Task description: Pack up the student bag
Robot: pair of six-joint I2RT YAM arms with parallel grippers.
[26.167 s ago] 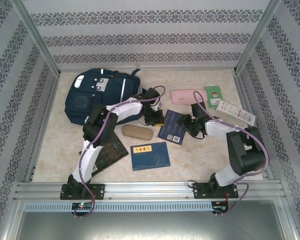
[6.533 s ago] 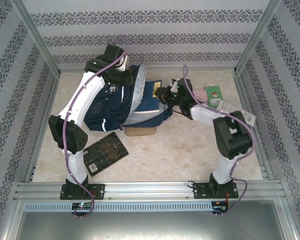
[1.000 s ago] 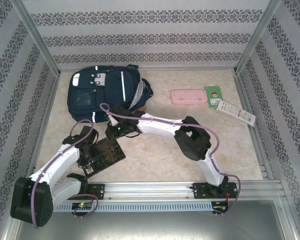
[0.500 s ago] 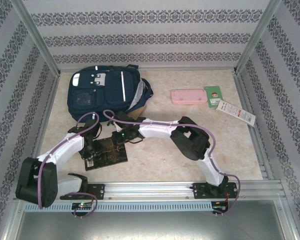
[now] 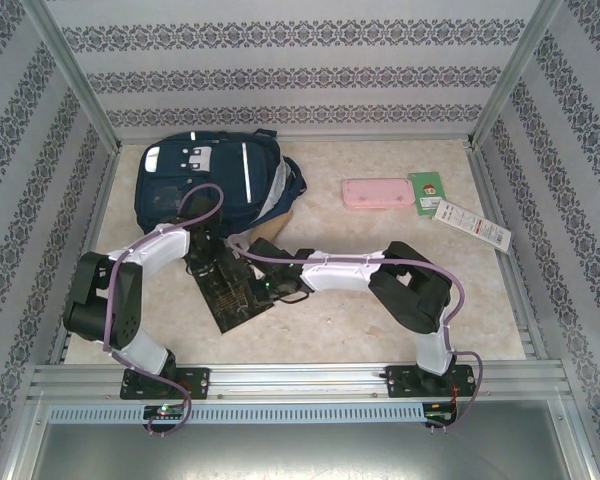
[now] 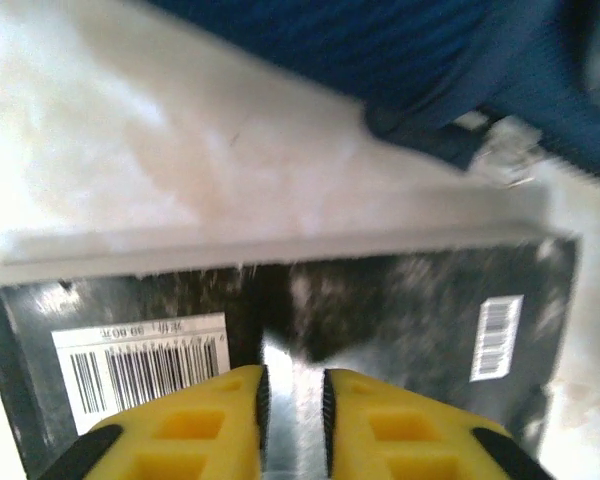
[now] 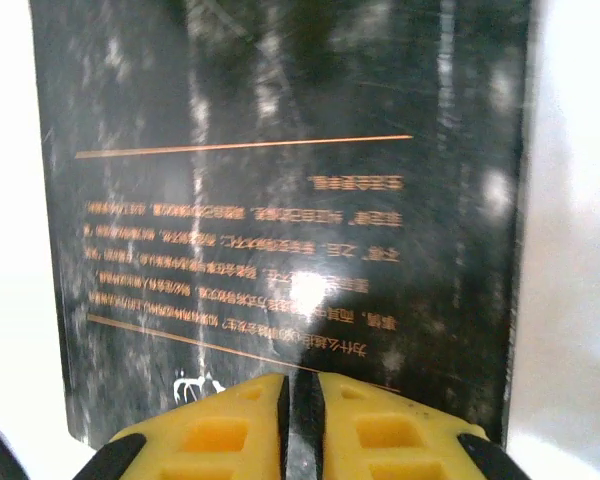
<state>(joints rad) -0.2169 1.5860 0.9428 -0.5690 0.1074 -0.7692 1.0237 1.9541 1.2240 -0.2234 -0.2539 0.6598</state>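
The student bag (image 5: 195,180) lies flat at the back left, navy with white stripes; its blue fabric (image 6: 430,50) shows in the left wrist view beyond the book. A black book (image 5: 227,303) lies askew on the table just in front of the bag. My left gripper (image 5: 208,265) is over the book's far end and my right gripper (image 5: 273,290) over its right side. In the left wrist view the book (image 6: 400,310) shows two barcodes, and the left gripper (image 6: 293,372) has only a thin slit. The right gripper (image 7: 300,378) is likewise nearly closed above the gold-lettered cover (image 7: 280,200). Nothing is clamped.
A pink pencil case (image 5: 378,193), a green card (image 5: 427,187) and a white leaflet (image 5: 470,224) lie at the back right. Patterned walls and metal rails (image 5: 300,378) enclose the table. The right arm stretches across the table's middle.
The black book has turned and slid right, toward the middle. My left arm has folded in toward the bag, and my right gripper has shifted right with the book.
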